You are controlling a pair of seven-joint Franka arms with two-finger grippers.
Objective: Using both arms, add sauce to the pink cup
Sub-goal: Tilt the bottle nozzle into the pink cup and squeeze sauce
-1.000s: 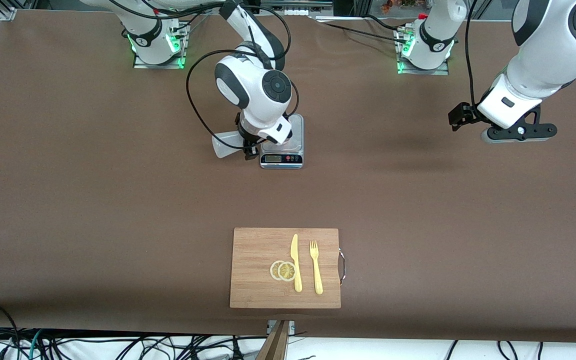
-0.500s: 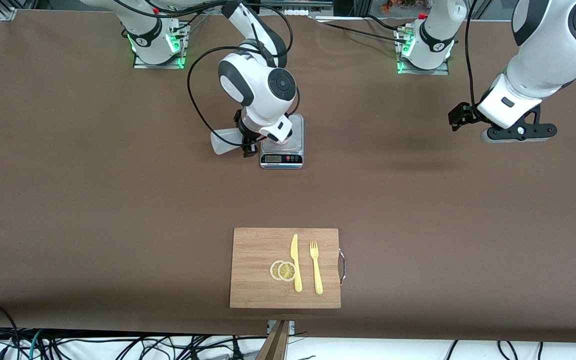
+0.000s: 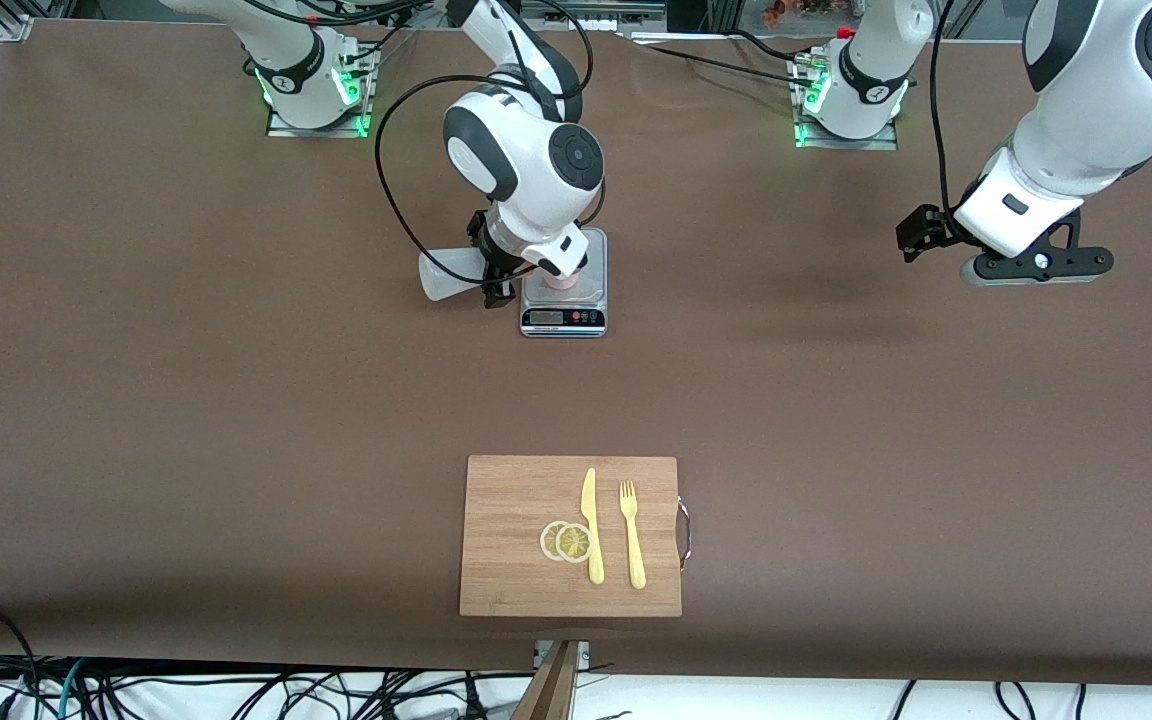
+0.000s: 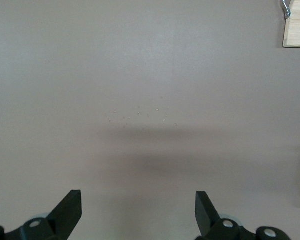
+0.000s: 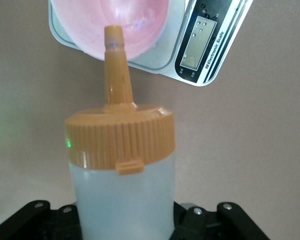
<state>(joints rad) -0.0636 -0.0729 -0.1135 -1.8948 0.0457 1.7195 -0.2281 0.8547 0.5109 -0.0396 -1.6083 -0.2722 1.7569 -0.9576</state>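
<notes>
We have the right gripper [image 3: 498,285] clamped on the sauce bottle [image 3: 448,274], tipped with its nozzle over the pink cup [image 5: 124,27] on the scale [image 3: 564,300] mid-table. Pouring looks unfinished. Our left gripper [image 3: 936,238] waits wide open near the table edge.

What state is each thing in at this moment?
Sauce bottle: tipped, nozzle aimed into cup.
Pink cup: upright on scale.
Right gripper: shut on bottle.
Left gripper: open, empty, waiting over bare table.
Knife, fork: flat on cutting board.
</notes>
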